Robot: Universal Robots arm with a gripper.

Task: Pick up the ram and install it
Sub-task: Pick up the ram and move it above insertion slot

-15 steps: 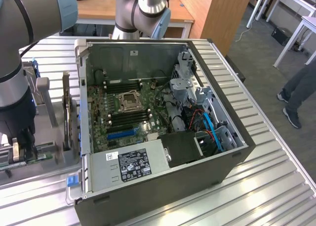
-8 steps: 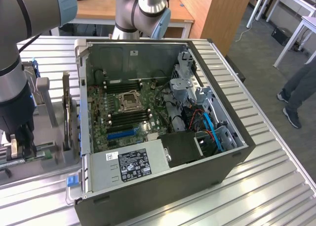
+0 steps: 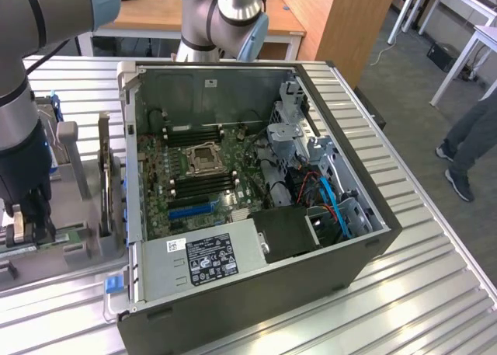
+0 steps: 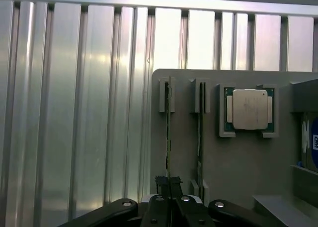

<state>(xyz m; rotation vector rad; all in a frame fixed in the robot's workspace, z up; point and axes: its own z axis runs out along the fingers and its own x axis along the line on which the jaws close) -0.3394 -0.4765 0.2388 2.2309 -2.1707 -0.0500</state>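
Gripping ram [image 4: 168, 132] | tool [image 4: 169, 183] closed on its edge | standing in holder [image 4: 238, 162] slot

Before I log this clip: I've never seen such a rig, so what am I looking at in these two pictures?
The machine is one robot arm; its end effector is the two-fingered clamp at its tip. One picture comes from a camera off the arm, the other from a camera on its wrist, looking down past the clamp. On the table stand an open computer case, its motherboard exposed, and a grey holder tray. The tray carries the ram and a second stick, both on edge, plus a processor chip. The end effector is shut on the ram, which sits in the slot nearest the tray's edge.
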